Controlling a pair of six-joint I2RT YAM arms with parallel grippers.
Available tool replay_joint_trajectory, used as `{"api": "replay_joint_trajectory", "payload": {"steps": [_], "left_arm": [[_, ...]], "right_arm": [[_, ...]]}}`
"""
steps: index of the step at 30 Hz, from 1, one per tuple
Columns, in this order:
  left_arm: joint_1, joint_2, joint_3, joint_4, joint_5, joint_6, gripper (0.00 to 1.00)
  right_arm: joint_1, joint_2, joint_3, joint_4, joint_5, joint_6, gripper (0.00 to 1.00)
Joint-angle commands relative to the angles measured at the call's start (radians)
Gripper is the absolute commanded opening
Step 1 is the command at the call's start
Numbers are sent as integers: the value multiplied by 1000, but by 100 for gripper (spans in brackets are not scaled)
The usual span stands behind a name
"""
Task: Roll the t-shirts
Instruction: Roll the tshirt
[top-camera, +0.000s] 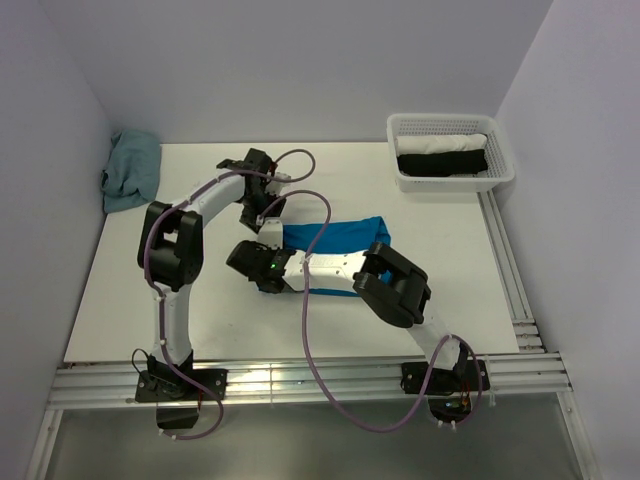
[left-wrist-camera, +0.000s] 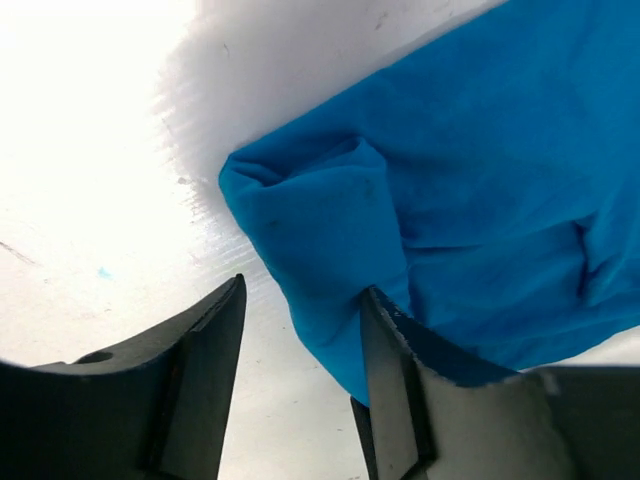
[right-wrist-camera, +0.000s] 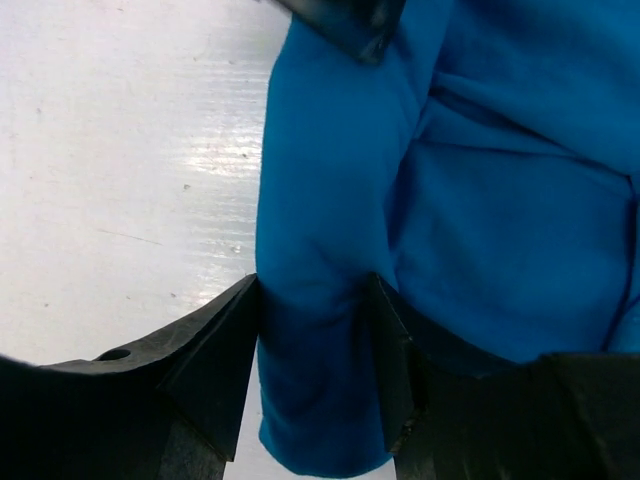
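Bright-blue thin cotton t-shirt (top-camera: 350, 232) looks only part-rolled: L claw (left-wrist-camera: 302, 290) open beside fold; R claw (right-wrist-camera: 313, 285) astride fold, grip unclear; most still unrolled.

**Bench contents, seen from above**

White bench (top-camera: 470, 260). Centre of frame: one blue t-shirt (top-camera: 345, 232), folded into a flat band, its lower edge partly covered by the right forearm. Left end effector (top-camera: 268, 222) and right end effector (top-camera: 262, 252) sit close together at the band's left end. Upper right: white mesh basket (top-camera: 450, 183) containing a white roll (top-camera: 450, 142) and a black roll (top-camera: 440, 163). Upper left, by the wall: crumpled teal cloth (top-camera: 130, 170). Purple cables (top-camera: 303, 330) loop along both arms.
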Motion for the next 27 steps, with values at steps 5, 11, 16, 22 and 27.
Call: {"api": "replay_joint_trajectory", "payload": {"steps": [5, 11, 16, 22, 27], "left_arm": [[10, -11, 126, -13, 62, -1, 61], [48, 11, 172, -41, 116, -7, 63], [99, 12, 166, -41, 191, -7, 63], [174, -28, 83, -12, 313, 27, 62], [234, -84, -21, 37, 413, 73, 61]], "right_arm": [[-2, 44, 19, -84, -2, 22, 55], [0, 70, 37, -118, -50, 21, 53], [-2, 47, -1, -81, -94, 19, 31], [-57, -117, -287, 297, -336, 27, 24], [-134, -155, -473, 747, -591, 146, 24]]}}
